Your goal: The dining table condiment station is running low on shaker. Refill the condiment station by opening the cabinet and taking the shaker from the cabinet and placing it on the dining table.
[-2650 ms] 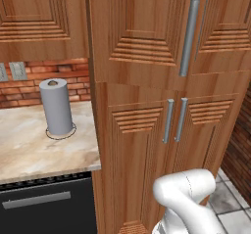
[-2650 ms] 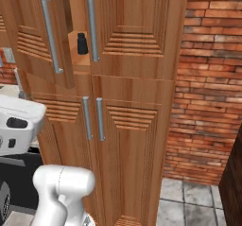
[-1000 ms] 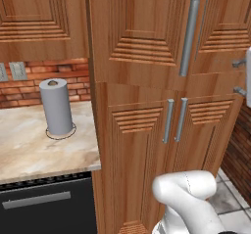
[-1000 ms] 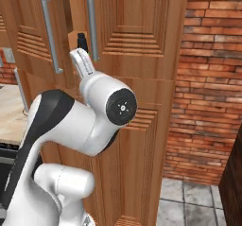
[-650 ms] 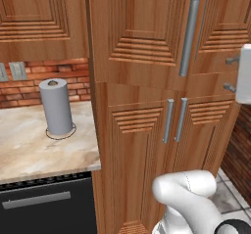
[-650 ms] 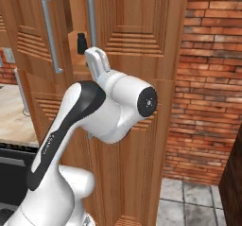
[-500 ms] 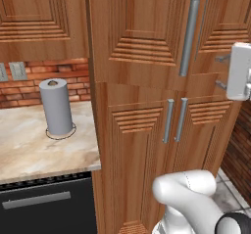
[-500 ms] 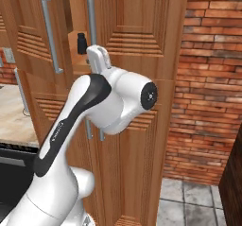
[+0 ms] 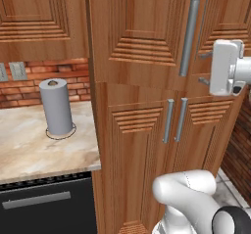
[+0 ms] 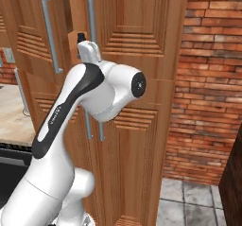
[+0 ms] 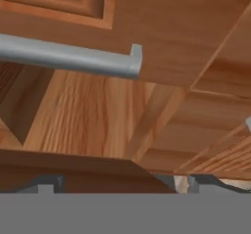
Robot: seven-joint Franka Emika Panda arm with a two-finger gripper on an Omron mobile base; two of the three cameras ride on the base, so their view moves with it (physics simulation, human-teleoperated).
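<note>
The cabinet (image 9: 147, 37) fills the middle of the left base view, and its upper doors carry long grey bar handles (image 9: 188, 35). In the right base view a narrow gap between the two upper doors (image 10: 71, 12) shows the inside. The shaker (image 10: 81, 35) is a small dark shape peeking over my hand in that gap. My gripper (image 9: 202, 68) is open, its fingers pointing past the right door's handle, at the gap and the left door's edge. In the hand view the gripper (image 11: 125, 184) points past a grey handle bar (image 11: 73, 57) with both tips wide apart. The dining table is out of view.
A paper towel roll (image 9: 56, 105) stands on the marbled counter (image 9: 29, 154) left of the cabinet, above a black appliance front (image 9: 44, 203). Lower louvered doors with short handles (image 9: 174, 120) sit below. A brick wall (image 10: 208, 78) rises to the right, and a handleless wall cabinet (image 9: 39, 12) hangs upper left.
The arm has risen from folded low to the height of the upper doors. The hand has moved in toward the right door's handle, now covering most of the shaker in the right base view.
</note>
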